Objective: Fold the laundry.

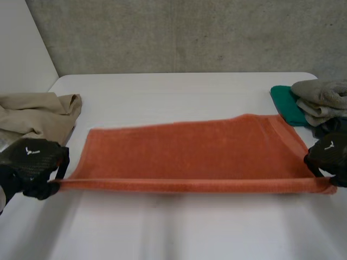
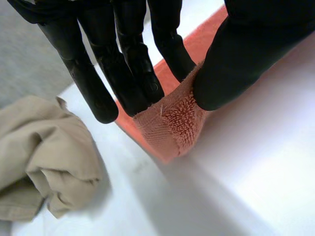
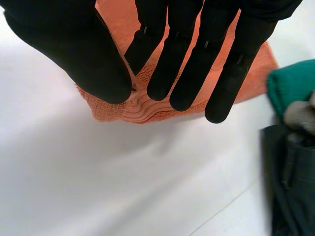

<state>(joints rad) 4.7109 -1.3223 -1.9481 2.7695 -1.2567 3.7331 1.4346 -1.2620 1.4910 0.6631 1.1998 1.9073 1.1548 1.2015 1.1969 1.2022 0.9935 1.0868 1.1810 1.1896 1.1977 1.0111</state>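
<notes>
An orange towel (image 1: 190,151) lies spread across the middle of the white table (image 1: 179,92), its near edge raised and pulled taut between both hands. My left hand (image 1: 30,162) pinches the towel's near left corner (image 2: 170,125) between thumb and fingers (image 2: 135,73). My right hand (image 1: 328,157) pinches the near right corner (image 3: 135,105) between its thumb (image 3: 88,64) and straight fingers (image 3: 189,73). The far edge of the towel rests on the table.
A crumpled beige garment (image 1: 35,116) lies at the left edge, close to my left hand (image 2: 44,162). At the right stand a folded green cloth (image 1: 287,103), a grey folded cloth (image 1: 322,97) on top, and a dark cloth (image 3: 290,182) below them.
</notes>
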